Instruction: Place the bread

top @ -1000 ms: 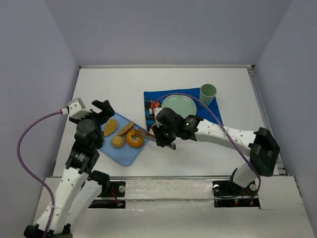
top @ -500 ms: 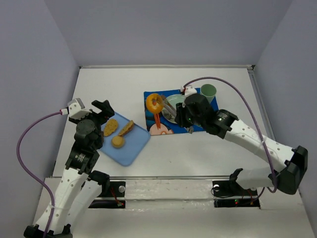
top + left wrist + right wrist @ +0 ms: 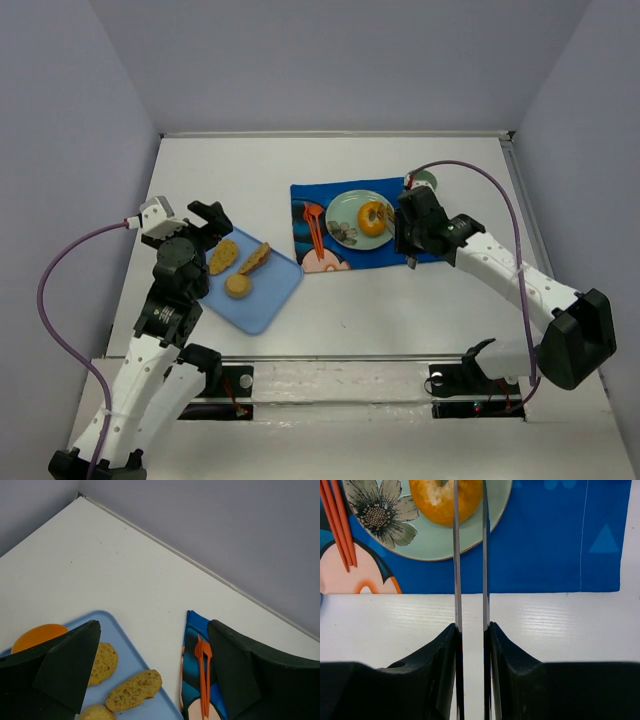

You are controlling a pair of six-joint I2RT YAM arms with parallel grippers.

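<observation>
A ring-shaped bread (image 3: 375,218) lies on the pale green flowered plate (image 3: 345,207) on the blue placemat (image 3: 310,262). My right gripper (image 3: 394,222) reaches it from the right; in the right wrist view the thin metal tongs it holds stand close together, pinching the ring's right side (image 3: 437,500) over the plate (image 3: 420,544). My left gripper (image 3: 187,226) is open and empty above the blue tray (image 3: 272,298), which holds three bread pieces (image 3: 222,256) (image 3: 255,258) (image 3: 238,286).
An orange fork and spoon (image 3: 314,228) lie on the placemat left of the plate, also in the left wrist view (image 3: 203,675). A green cup (image 3: 425,180) stands behind the right arm, mostly hidden. An orange disc (image 3: 37,635) sits on the tray's left end.
My right gripper has carried the ring bread from the blue tray across the placemat and set it down on the green plate. The left arm has not moved.
</observation>
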